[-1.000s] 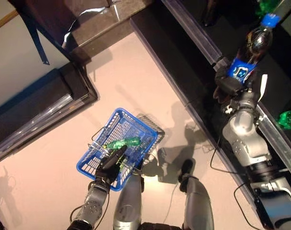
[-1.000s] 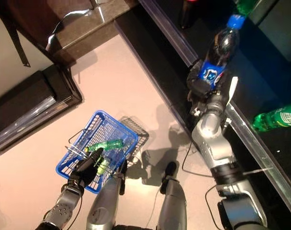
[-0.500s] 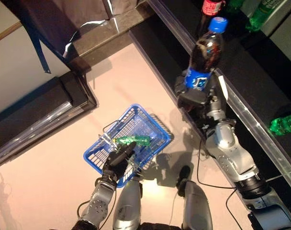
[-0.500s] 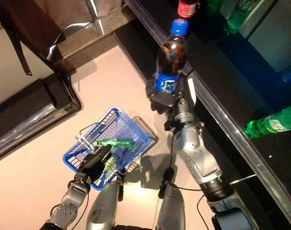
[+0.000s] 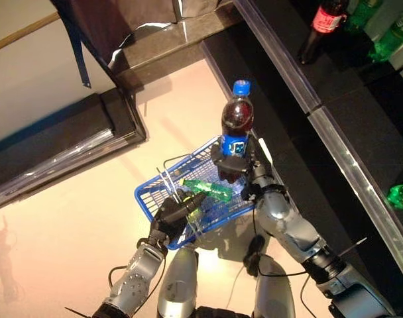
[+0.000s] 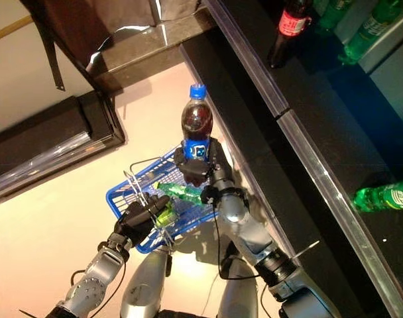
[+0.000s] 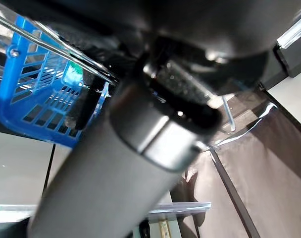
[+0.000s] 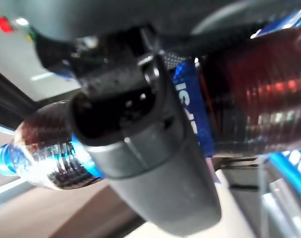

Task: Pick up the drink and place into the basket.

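Note:
My right hand (image 5: 233, 167) is shut on a dark cola bottle (image 5: 236, 128) with a blue cap and blue label, held upright just above the far right part of the blue basket (image 5: 155, 199). The bottle also shows in the right wrist view (image 8: 254, 104), wrapped by the fingers. My left hand (image 5: 172, 215) is shut on the basket's thin wire handles and holds the basket up in front of me. A green bottle (image 5: 208, 189) lies inside the basket. The basket's blue mesh wall shows in the left wrist view (image 7: 31, 106).
A black shelf with a metal front rail (image 5: 334, 142) runs along the right. On it stand a red-labelled cola bottle (image 5: 321, 30) and green bottles (image 5: 400, 195). A dark low cabinet (image 5: 62, 156) stands at the left on the pale floor.
My right hand has carried the cola bottle from beside the shelf rail down and left to just above the basket. The left hand has raised the basket a little. The camera has shifted.

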You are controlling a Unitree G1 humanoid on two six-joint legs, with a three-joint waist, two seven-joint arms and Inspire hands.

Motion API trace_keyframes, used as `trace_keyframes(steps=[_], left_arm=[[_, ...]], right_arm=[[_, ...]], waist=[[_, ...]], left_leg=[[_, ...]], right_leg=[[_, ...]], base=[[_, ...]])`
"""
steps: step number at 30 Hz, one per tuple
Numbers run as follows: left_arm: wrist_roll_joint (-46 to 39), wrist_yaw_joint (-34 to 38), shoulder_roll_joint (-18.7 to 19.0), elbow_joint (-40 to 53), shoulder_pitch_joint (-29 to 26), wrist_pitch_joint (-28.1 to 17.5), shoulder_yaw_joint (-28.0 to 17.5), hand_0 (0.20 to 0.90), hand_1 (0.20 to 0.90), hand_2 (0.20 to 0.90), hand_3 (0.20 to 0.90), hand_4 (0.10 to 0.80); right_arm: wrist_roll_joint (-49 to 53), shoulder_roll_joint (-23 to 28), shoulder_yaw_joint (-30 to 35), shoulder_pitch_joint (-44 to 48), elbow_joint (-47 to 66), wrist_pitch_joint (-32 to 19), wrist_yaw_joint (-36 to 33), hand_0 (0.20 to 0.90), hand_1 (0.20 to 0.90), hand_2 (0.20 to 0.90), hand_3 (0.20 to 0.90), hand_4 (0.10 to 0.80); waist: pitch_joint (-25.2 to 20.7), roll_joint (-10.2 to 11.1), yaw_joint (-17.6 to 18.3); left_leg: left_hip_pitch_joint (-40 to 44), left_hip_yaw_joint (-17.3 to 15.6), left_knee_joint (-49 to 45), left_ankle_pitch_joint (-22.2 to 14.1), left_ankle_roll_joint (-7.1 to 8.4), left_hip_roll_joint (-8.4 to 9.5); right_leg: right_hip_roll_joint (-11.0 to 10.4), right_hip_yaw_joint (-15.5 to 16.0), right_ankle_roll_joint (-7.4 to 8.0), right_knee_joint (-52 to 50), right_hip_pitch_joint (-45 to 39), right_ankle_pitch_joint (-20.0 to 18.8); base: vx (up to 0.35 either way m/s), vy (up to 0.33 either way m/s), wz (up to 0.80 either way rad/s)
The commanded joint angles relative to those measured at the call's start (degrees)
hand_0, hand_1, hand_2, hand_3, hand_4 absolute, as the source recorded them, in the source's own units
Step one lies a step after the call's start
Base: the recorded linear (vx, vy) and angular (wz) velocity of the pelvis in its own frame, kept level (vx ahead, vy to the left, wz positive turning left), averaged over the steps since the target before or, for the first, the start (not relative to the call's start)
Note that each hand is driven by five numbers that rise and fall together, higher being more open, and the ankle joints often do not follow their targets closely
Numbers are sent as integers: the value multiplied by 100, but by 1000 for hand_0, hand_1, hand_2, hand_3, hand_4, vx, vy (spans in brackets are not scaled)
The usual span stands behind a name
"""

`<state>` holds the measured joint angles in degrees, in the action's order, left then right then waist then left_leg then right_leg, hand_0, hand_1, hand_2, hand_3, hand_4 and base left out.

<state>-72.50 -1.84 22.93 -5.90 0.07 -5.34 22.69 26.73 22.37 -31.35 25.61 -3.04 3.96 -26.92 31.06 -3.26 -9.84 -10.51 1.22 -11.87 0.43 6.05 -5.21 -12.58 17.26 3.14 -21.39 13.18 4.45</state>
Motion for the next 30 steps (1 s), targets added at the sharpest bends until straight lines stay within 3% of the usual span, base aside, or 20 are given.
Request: trace_keyframes(steps=[1, 13, 21, 30], left_arm=[[-164, -1693, 200, 2756, -572, -693, -358, 300, 300, 300, 200, 100], [-776, -3002, 123, 3392, -794, -177, -425, 300, 300, 300, 200, 100], [-766, -3177, 10, 3378, -922, -46, -334, 300, 300, 300, 200, 100], [-744, -3545, 33, 3325, -816, 101, -484, 300, 300, 300, 200, 100]], right_arm=[[-439, -269, 110, 855, 1036, -789, -195, 300, 300, 300, 200, 100], [-495, -917, -255, 610, 124, -660, -490, 300, 300, 300, 200, 100], [-610, -1261, -422, 490, -546, -838, -557, 300, 300, 300, 200, 100], [-550, -1420, -194, 511, -1026, -998, -726, 300, 300, 300, 200, 100]], waist=[[-374, -107, -95], [-385, -181, -251], [-373, -192, -294], [-322, -241, -395]], left_leg=[[-163, 20, -620, 145, -375, 358], [-186, 222, -499, 188, -362, 484], [-209, 280, -435, 168, -369, 534], [-228, 374, -334, 168, -384, 601]], right_leg=[[245, 229, -382, 134, -748, 146], [214, 282, -349, 187, -720, 99], [213, 293, -328, 246, -695, 45], [185, 379, -300, 313, -686, -20]], base=[[3, -5, 15], [2, 5, 9], [-10, 3, 2], [-8, 3, 0]])
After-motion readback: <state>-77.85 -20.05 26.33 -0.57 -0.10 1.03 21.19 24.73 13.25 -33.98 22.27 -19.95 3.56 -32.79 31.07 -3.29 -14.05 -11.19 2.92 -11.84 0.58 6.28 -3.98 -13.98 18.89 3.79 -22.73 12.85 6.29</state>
